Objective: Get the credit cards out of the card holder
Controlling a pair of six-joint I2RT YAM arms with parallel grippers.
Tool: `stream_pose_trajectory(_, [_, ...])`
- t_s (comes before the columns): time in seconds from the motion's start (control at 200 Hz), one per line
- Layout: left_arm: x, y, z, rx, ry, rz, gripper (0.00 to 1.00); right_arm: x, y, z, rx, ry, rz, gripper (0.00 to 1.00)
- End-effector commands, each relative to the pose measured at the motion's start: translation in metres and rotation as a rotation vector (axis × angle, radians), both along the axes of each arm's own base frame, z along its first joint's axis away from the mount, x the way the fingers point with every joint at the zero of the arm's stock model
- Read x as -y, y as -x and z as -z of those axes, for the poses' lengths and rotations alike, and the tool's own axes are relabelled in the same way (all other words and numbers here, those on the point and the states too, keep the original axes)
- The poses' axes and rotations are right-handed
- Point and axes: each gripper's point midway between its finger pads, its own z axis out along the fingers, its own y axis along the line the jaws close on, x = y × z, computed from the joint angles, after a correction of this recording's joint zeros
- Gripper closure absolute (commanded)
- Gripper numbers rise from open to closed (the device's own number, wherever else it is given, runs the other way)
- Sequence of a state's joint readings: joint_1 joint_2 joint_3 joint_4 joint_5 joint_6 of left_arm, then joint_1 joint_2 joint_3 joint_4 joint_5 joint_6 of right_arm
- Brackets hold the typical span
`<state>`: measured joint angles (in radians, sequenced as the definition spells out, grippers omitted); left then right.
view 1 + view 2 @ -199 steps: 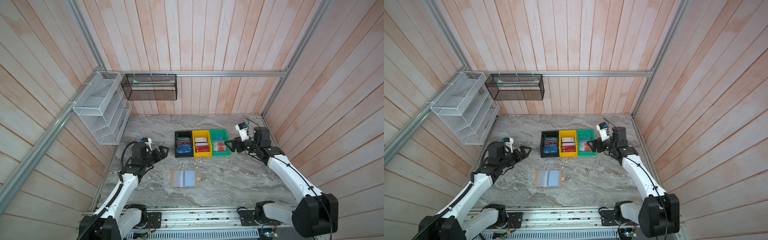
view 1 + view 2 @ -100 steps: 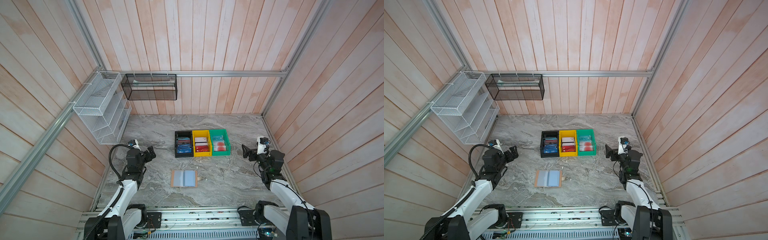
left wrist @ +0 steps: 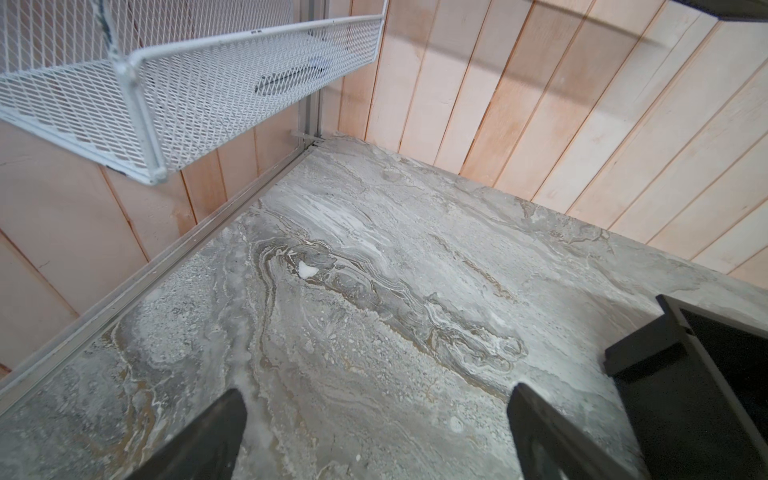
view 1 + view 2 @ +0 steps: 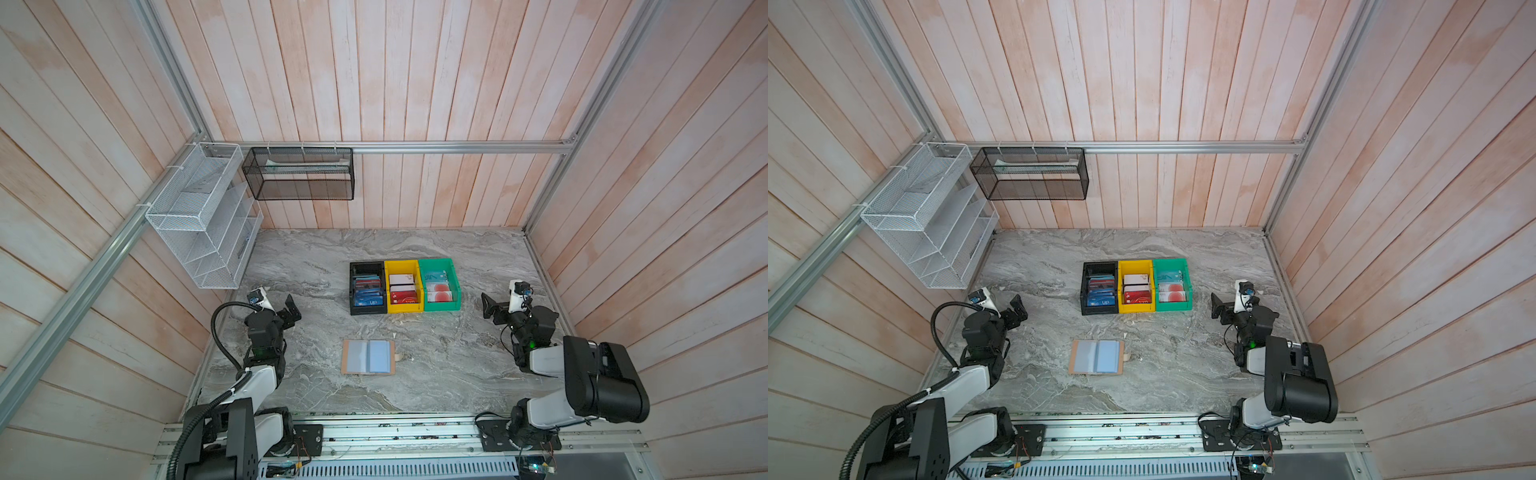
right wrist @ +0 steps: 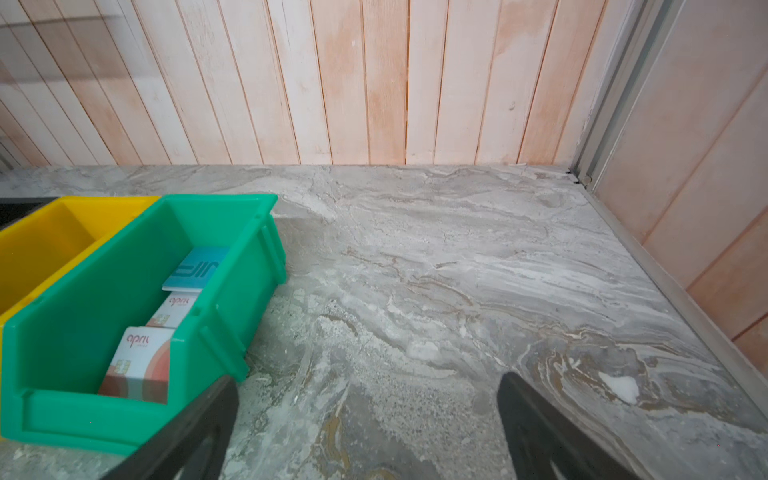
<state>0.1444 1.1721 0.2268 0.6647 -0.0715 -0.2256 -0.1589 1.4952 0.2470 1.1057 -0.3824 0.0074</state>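
The card holder (image 4: 368, 356) lay open on the counter (image 4: 436, 374), with the credit cards (image 4: 438, 286) in the 3 bins (image 4: 405, 310) behind it. The left pincer (image 4: 292, 307) and right pincer (image 4: 490, 308) both gaped, released and holding nothing, well apart from the holder.

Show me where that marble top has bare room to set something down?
Crowded mid-table: black bin, yellow bin, green bin side by side, holding cards. Bare: the wide strip from them to the back wall; the patch between the card holder and the right claw; the band from holder to front rail.
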Motion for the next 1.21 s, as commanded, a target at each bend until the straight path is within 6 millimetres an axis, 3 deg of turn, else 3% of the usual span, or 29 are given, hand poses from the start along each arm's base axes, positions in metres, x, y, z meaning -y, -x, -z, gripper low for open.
stream_pose_trajectory(0.0, [0.005, -0.010, -0.022, 0.126, -0.028, 0.060, 0.00, -0.006, -0.007, -0.022, 0.073, 0.027, -0.017, 0.02])
stream_pose_trajectory(0.185, [0.016, -0.040, -0.019, 0.136, -0.039, 0.157, 0.02, -0.008, -0.001, -0.015, 0.092, 0.057, 0.012, 0.02])
stream_pose_trajectory(0.27, [0.028, -0.051, -0.015, 0.109, -0.044, 0.239, 0.03, -0.004, 0.003, -0.022, 0.158, 0.039, 0.054, 0.02])
stream_pose_trajectory(0.37, [0.037, -0.044, -0.015, 0.133, -0.063, 0.288, 0.03, 0.000, -0.005, -0.013, 0.074, 0.057, 0.070, 0.02])
stream_pose_trajectory(0.475, [0.045, -0.027, -0.012, 0.207, -0.121, 0.265, 0.00, 0.000, -0.004, -0.015, 0.096, 0.047, 0.078, 0.02])
stream_pose_trajectory(0.52, [0.045, -0.028, -0.017, 0.257, -0.126, 0.266, 0.00, 0.000, -0.004, -0.015, 0.088, 0.054, 0.076, 0.02])
stream_pose_trajectory(0.59, [0.046, -0.037, -0.006, 0.151, -0.115, 0.273, 0.00, 0.000, -0.004, -0.014, 0.087, 0.055, 0.076, 0.02])
stream_pose_trajectory(0.655, [0.048, -0.044, -0.007, 0.168, -0.126, 0.265, 0.00, 0.000, -0.004, -0.015, 0.088, 0.055, 0.079, 0.02])
stream_pose_trajectory(1.2, [0.048, -0.046, -0.004, 0.133, -0.152, 0.253, 0.00, 0.001, -0.005, -0.014, 0.083, 0.055, 0.091, 0.02])
